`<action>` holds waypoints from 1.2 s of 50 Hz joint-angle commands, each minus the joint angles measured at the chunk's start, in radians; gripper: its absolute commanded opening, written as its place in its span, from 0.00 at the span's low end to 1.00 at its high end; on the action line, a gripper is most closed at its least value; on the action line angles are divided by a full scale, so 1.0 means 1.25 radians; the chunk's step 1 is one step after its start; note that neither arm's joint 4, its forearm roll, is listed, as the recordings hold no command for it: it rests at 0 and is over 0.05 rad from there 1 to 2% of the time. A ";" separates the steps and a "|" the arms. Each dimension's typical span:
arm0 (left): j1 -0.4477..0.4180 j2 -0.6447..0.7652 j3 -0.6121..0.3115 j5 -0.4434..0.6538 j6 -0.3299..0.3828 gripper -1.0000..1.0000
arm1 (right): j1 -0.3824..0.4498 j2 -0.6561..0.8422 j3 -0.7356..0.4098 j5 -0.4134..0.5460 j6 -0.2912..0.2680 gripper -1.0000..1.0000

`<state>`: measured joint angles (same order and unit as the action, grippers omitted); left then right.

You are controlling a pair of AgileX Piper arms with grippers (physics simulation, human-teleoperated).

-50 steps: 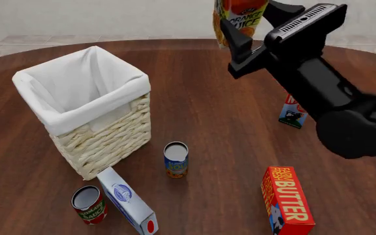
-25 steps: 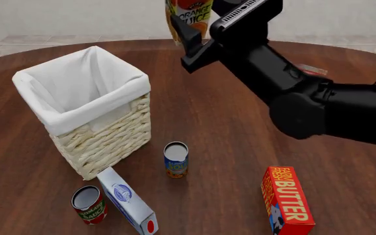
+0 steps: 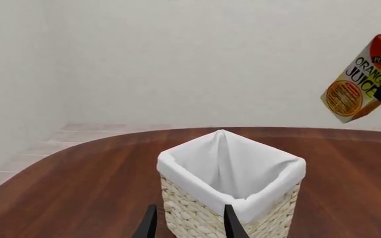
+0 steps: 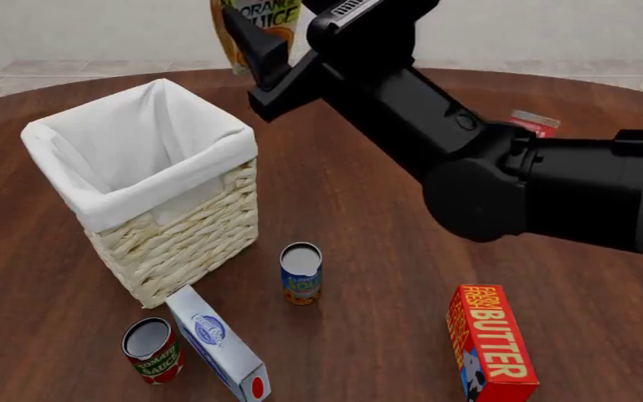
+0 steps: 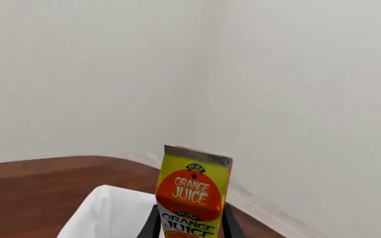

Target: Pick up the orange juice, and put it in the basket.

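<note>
My right gripper (image 4: 257, 46) is shut on the orange juice (image 4: 257, 18), a yellow-green carton with orange pictures, held high above the table, just beyond the far right corner of the basket (image 4: 187, 243). In the right wrist view the carton (image 5: 190, 191) stands upright between my fingers (image 5: 229, 224), with the basket's white liner (image 5: 104, 213) below it. The left gripper (image 3: 189, 228) is open and empty, its view facing the wicker basket (image 3: 270, 198) with the carton (image 3: 359, 89) up beside it. The left gripper is out of the front view.
On the table near the front stand a red Butter box (image 4: 489, 343), a blue-and-white box (image 4: 218, 343), a tomato sauce can (image 4: 151, 350) and a blue can (image 4: 300, 273). A small red-and-white thing (image 4: 534, 123) peeks from behind my right arm.
My right arm has swung left with the orange juice, from the table's far right to just beside the basket's far corner. The basket and the other items have not moved.
</note>
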<state>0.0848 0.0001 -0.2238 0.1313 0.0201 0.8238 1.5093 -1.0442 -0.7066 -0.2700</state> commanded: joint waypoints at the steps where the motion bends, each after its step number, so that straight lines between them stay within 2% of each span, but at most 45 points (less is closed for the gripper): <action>1: 0.004 0.000 -0.007 0.005 0.005 1.00 | 0.039 0.017 -0.032 0.002 0.022 0.00; 2: 0.003 0.000 -0.013 0.010 0.007 1.00 | 0.049 0.028 -0.043 0.011 0.002 0.00; 3: 0.003 0.000 -0.014 0.010 0.007 1.00 | 0.049 0.028 -0.043 0.011 0.002 0.00; 4: 0.004 0.000 -0.021 0.017 0.007 1.00 | 0.054 0.028 -0.051 0.013 0.031 0.00; 9: 0.007 0.000 -0.028 0.021 0.011 1.00 | 0.065 0.039 -0.074 0.022 0.040 0.00; 10: 0.009 0.000 -0.029 0.022 0.012 1.00 | 0.074 0.033 -0.071 0.015 0.080 0.00; 11: 0.009 0.000 -0.028 0.022 0.011 1.00 | 0.071 0.047 -0.087 0.024 0.059 0.00; 13: 0.008 0.000 -0.027 0.021 0.015 1.00 | 0.079 0.052 -0.094 0.023 0.092 0.00; 16: 0.008 0.000 -0.029 0.025 0.012 1.00 | 0.080 0.065 -0.108 0.030 0.082 0.00; 21: 0.013 0.000 -0.033 0.027 0.012 1.00 | 0.082 0.104 -0.141 0.037 0.108 0.00; 31: 0.015 0.000 -0.034 0.026 0.014 1.00 | 0.084 0.190 -0.189 0.047 0.124 0.00; 34: 0.015 0.000 -0.031 0.025 0.013 1.00 | 0.079 0.209 -0.202 0.050 0.148 0.00; 37: 0.016 0.000 -0.034 0.027 0.013 1.00 | 0.071 0.241 -0.226 0.056 0.141 0.00; 41: 0.016 0.000 -0.031 0.025 0.015 1.00 | 0.057 0.296 -0.264 0.064 0.156 0.00; 60: 0.022 0.000 -0.055 0.037 0.020 1.00 | 0.062 0.385 -0.320 0.075 0.187 0.00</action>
<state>0.1090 0.0000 -0.2831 0.1729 0.0432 0.9010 1.9271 -1.3911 -0.6196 -0.0792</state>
